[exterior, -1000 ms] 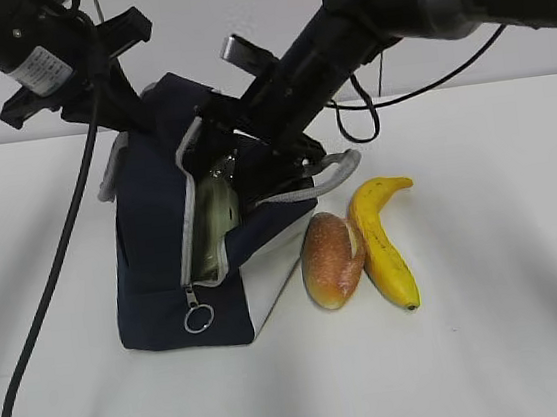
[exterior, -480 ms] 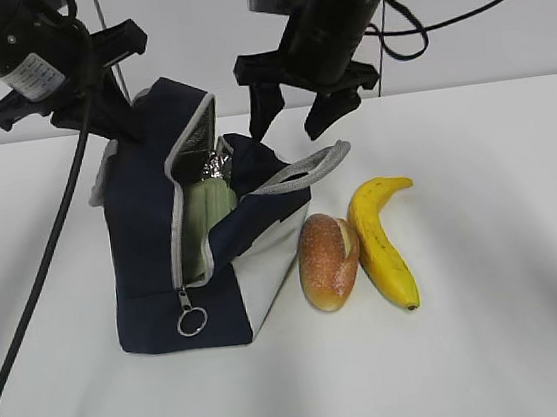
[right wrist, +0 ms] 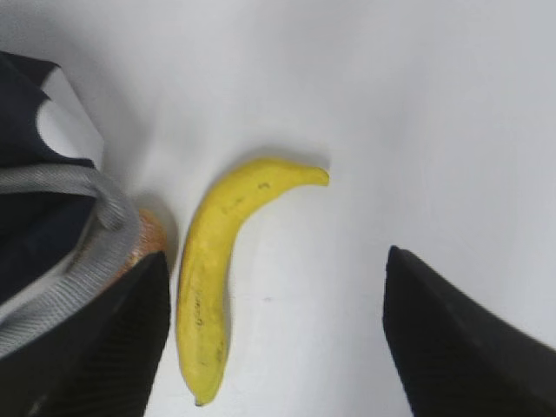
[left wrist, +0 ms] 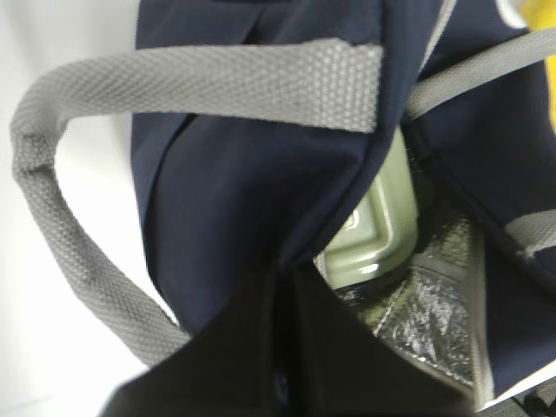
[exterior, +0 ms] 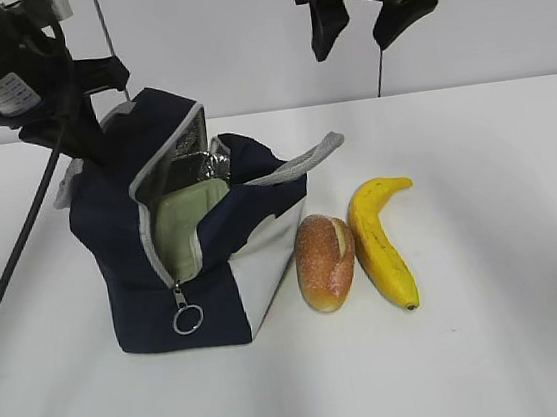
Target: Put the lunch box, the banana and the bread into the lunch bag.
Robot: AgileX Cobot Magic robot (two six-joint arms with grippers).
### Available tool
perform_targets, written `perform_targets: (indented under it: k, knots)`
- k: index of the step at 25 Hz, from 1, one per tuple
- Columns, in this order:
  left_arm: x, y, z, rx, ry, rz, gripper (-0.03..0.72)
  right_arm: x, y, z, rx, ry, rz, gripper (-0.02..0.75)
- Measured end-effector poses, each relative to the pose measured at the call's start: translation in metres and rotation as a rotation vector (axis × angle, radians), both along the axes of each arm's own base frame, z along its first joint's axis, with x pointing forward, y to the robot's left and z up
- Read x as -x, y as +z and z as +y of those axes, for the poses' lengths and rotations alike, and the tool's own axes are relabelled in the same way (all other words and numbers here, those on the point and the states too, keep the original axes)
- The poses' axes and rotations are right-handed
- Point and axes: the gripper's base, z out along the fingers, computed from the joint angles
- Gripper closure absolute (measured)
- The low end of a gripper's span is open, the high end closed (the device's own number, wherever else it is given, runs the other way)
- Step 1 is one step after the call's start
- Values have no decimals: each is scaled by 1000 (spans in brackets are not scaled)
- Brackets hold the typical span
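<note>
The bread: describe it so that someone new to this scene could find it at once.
Start at the large navy-blue fabric lunch bag standing open on the white table. Against its white side panel lies the oval golden-brown crusty bread roll. Unlike the long curved yellow banana touching its other side, it is short, plump and split pale along the top.

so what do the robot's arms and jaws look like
Both arms are matte black. The left arm carries a white printed label and a black cable trailing off it. The right gripper has broad, wedge-shaped black fingers with a finely ribbed texture, and a thin dark cable hangs behind it.
</note>
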Motion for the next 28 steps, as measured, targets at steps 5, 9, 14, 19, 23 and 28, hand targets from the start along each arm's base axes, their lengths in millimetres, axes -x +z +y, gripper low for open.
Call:
perform_targets:
  k: [5,9,14,19,23,28]
  knots:
    - [1,-1,2,-21,-5,8,688,16,-2,-18,132,-55,12,158]
    - [2,-1,2,-31,-10,25,688,31,-20,-29,204,-83,81,158]
    - [3,-1,3,-35,-12,31,688,55,-47,-37,239,-80,170,158]
    - [3,-2,3,-36,-12,34,688,72,-77,-40,212,-69,192,158]
    - [3,-2,3,-36,-13,34,688,78,-99,-39,188,-70,218,158]
    - [3,-1,3,-33,-12,35,688,70,-111,-34,155,-72,188,158]
